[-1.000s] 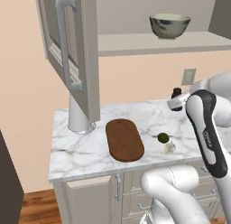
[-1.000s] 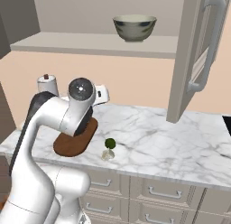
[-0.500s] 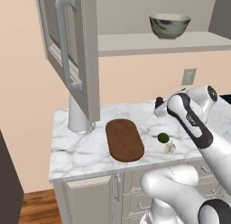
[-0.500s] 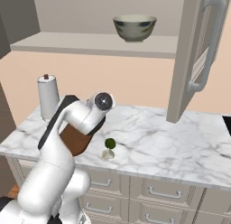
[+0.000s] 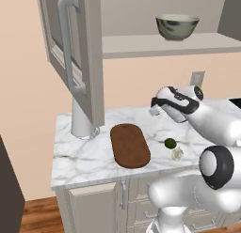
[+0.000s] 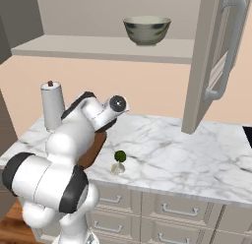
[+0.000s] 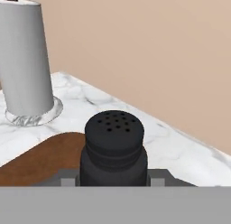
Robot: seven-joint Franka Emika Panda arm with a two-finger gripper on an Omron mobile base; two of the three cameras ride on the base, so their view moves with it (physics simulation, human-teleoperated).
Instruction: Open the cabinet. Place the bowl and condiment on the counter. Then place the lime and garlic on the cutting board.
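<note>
Hand view alone shows condiment (image 7: 114, 148), seemingly gripped.

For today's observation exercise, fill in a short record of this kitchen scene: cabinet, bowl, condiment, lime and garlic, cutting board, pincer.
cabinet: doors open
bowl: on the cabinet shelf
condiment: dark shaker, held between the pincer tips
lime and garlic: on the counter, beside the board
cutting board: bare
pincer: closed on the condiment

Flat, even rendered light, sharp focus throughout (soft shadows, no glare).
</note>
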